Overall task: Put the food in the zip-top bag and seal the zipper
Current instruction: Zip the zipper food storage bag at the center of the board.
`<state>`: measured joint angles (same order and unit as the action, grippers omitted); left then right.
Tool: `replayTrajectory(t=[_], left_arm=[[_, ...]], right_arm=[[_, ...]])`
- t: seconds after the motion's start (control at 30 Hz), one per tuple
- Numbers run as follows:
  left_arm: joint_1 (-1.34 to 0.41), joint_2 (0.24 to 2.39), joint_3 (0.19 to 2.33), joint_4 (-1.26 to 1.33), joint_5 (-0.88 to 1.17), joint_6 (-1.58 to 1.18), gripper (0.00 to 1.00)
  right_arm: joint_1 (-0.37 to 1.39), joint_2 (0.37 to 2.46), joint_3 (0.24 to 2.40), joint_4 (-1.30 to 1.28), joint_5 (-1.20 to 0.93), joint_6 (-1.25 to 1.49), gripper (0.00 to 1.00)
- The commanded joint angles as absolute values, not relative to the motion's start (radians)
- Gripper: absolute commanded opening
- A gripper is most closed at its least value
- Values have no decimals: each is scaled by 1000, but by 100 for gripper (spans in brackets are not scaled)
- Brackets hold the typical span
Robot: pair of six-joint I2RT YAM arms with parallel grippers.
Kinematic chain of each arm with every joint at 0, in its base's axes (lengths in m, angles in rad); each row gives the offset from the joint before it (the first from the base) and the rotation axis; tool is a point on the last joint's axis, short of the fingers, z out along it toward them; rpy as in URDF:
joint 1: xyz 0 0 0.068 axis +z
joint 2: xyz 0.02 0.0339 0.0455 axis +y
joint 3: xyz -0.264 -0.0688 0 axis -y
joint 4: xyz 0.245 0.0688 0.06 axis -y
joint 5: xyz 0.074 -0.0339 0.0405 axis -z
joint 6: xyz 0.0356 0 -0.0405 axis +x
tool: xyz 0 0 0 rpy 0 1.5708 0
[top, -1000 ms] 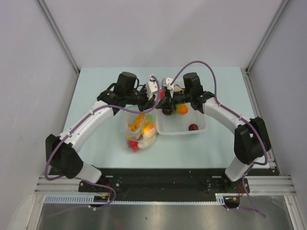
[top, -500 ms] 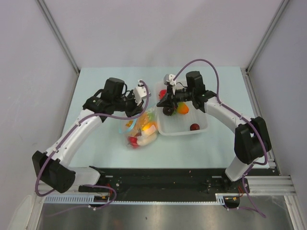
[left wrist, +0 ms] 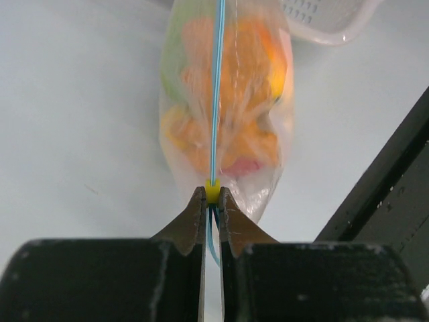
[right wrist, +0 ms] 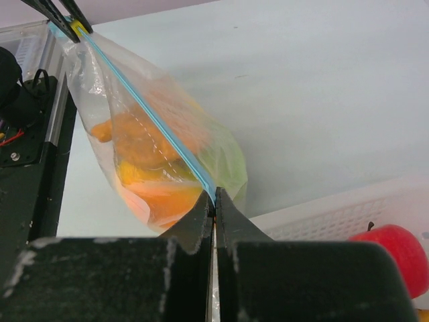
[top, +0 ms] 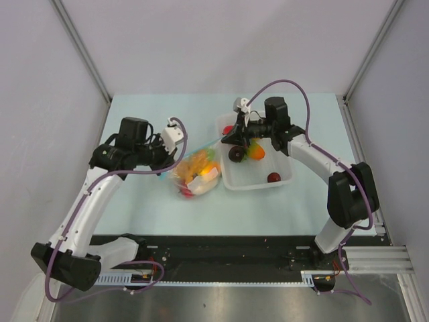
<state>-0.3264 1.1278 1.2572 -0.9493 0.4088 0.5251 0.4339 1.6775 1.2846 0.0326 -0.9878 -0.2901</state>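
Observation:
The zip-top bag (top: 196,172) holds several orange, yellow, red and green toy foods and hangs stretched between both grippers. My left gripper (top: 175,155) is shut on the yellow slider (left wrist: 212,191) at one end of the teal zipper (left wrist: 218,87). My right gripper (top: 226,137) is shut on the zipper's other end (right wrist: 213,194), by the basket's left rim. In the right wrist view the zipper (right wrist: 147,114) runs taut up to the left gripper's fingers (right wrist: 60,15). The bag (right wrist: 161,154) sags below the strip.
The white basket (top: 258,182) stands right of the bag. It holds a dark purple fruit (top: 236,153), an orange one (top: 255,153) and two red ones (top: 273,178) (top: 228,129). A black rail runs along the table's near edge (top: 234,241).
My left gripper has slid left along the zipper, away from the right gripper, and the left arm has swung outward. The bag is pulled longer. The right gripper has stayed nearly still.

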Motion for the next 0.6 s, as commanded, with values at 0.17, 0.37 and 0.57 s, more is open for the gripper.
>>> replayTrajectory(t=[0.17,0.37,0.57], left_arm=[[-223,1031,1256,-1198,230,652,6],[-169,996,1241,-1187,86,684,3],[-158,976,1308,-1144,104,615,0]], right_arm=[[390,1697,1298,124,-884,-268,0],[397,1695,1298,147,-871,-242,0],[454,1672,1299,176,-887,-202,0]])
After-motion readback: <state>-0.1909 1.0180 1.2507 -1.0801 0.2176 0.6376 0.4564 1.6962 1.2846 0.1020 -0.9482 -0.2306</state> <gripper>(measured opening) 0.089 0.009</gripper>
